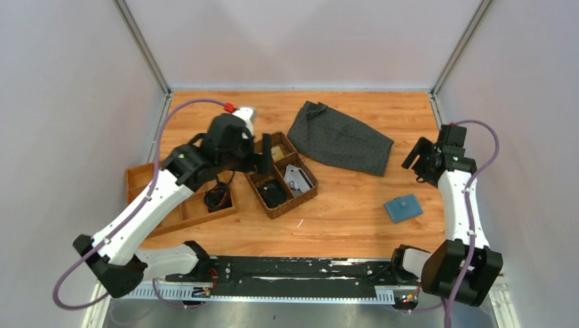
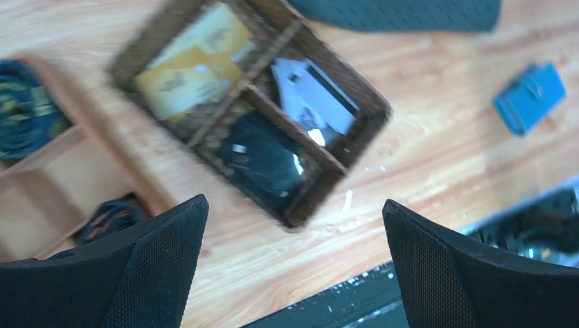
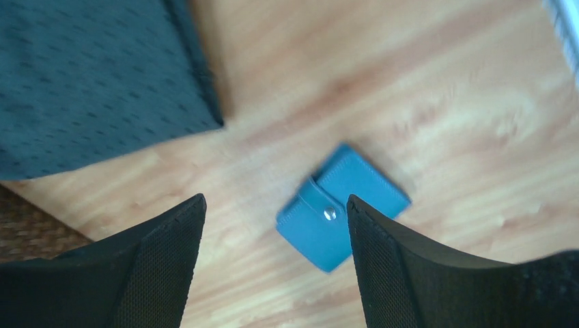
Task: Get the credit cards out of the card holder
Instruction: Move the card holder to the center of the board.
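Top view: the card holder (image 1: 403, 208) lies snapped shut on the bench (image 1: 341, 212), right side. Left wrist: left end effector (image 2: 293, 203) open, empty, over the basket (image 2: 339, 172). Right wrist: right end effector (image 3: 274, 199) open, empty, above the card holder. I judge this the approach step; next I descend, grip and unsnap.

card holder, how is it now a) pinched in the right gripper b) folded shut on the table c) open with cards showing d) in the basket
b: the card holder lies folded on the table, strap snapped down, nothing touching it.
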Controlling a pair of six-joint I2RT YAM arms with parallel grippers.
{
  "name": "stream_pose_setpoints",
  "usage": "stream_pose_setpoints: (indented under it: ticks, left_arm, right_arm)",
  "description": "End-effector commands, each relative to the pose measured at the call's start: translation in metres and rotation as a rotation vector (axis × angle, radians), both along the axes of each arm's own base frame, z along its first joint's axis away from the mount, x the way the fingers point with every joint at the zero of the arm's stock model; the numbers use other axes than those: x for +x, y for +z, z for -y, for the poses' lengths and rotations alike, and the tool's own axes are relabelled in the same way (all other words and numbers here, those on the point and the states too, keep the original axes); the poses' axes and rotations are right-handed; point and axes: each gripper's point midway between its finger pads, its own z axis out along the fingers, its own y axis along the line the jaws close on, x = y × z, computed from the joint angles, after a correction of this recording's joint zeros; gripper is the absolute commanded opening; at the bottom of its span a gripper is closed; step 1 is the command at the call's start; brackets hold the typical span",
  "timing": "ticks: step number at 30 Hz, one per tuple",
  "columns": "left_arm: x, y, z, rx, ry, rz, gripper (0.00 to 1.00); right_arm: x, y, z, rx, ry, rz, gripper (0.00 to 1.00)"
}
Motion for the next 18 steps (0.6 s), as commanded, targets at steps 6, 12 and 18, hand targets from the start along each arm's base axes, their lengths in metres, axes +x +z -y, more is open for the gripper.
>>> stream_pose_setpoints:
  ticks: [6,12,18]
  left_arm:
    - [-0.025,-0.001,0.099,-0.055,-0.236,0.006,1.00]
    - [-0.033,0.004,0.112,-0.102,-0.283,0.017,1.00]
    - [-0.038,-0.001,0.111,-0.106,-0.298,0.006,1.00]
  right_arm:
    - [-0.065,-0.084,-0.002,0.143,-0.181,-0.247,0.78]
    - [-0.071,-0.106,0.005,0.124,-0.208,-0.330,0.78]
    - [-0.058,-0.126,0.004,0.154,-0.192,-0.343,0.80]
